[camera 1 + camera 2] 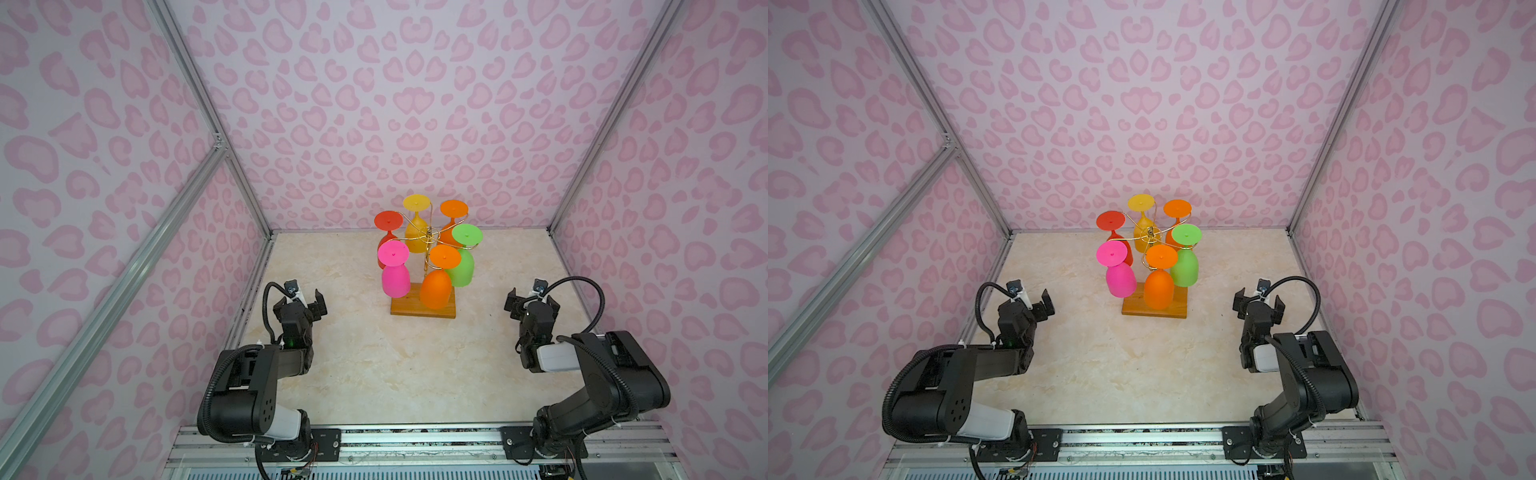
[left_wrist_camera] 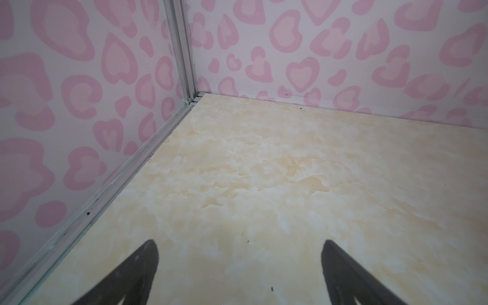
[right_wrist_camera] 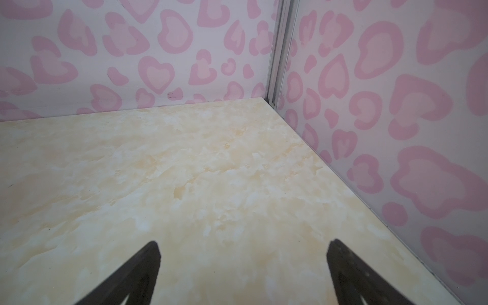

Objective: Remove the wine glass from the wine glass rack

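- We see the wine glass rack (image 1: pixel 423 306) standing on the marbled table (image 1: pixel 374 365) near the back wall, between the two arms and farther back than both.
- Six glasses hang upside down from its gold wire arms. The pink wine glass (image 1: pixel 395 280) and the front orange wine glass (image 1: pixel 435 291) are nearest. The green wine glass (image 1: pixel 462 268) hangs to the right.
- Behind the two front glasses we see the post and the red, yellow and orange rear glasses.
- The left gripper (image 1: pixel 309 296), jaws wide apart, sits well left of the rack, nearest the pink wine glass.
- The right gripper (image 1: pixel 532 297), jaws also wide apart, sits well right of the rack, nearest the green wine glass.
- In both wrist views we see only bare table and patterned walls (image 2: pixel 290 52).
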Controlling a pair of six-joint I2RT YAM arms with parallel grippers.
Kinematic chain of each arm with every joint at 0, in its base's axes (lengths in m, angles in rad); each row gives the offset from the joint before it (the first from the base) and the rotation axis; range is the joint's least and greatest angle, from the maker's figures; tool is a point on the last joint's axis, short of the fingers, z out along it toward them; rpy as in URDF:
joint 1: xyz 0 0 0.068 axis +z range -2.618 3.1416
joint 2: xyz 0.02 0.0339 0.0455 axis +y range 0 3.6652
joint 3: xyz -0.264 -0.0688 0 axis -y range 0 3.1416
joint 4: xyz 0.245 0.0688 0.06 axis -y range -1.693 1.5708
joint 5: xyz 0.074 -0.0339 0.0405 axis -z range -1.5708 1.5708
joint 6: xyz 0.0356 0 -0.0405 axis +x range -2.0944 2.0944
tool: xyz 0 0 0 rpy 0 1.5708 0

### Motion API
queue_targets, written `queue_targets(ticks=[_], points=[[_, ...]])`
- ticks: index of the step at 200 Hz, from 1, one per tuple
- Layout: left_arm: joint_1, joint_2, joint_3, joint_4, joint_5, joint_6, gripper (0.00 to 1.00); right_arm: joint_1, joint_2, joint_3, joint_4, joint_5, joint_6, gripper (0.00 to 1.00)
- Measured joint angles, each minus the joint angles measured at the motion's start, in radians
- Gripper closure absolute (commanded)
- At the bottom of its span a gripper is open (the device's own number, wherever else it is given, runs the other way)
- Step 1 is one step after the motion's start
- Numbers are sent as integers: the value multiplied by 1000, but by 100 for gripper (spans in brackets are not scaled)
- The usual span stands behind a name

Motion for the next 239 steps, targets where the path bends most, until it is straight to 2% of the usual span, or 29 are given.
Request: queue_targets(ticks=[99, 107, 119, 125, 152, 181, 208, 239], points=[[0, 0, 0, 0, 0, 0, 3, 0, 0, 0, 0, 0, 0, 2], [0, 0, 0, 0, 0, 0, 2, 0, 0, 0, 0, 0, 0, 6], [0, 0, 0, 0, 0, 0, 1, 0, 0, 0, 0, 0, 0, 19], [0, 0, 0, 0, 0, 0, 1, 0, 0, 0, 0, 0, 0, 21], [1, -19, 8, -29, 5, 0, 3, 1, -9, 1, -10, 0, 0, 13], [-5, -129, 129, -187, 18, 8, 2, 19, -128, 97, -184, 0, -13, 11], [-20, -209, 157, -283, 13, -14, 2, 33, -248, 193, -356, -20, -12, 9], [-35, -320, 240, -402, 35, -92, 2, 33, -394, 385, -637, -117, 97, 7]])
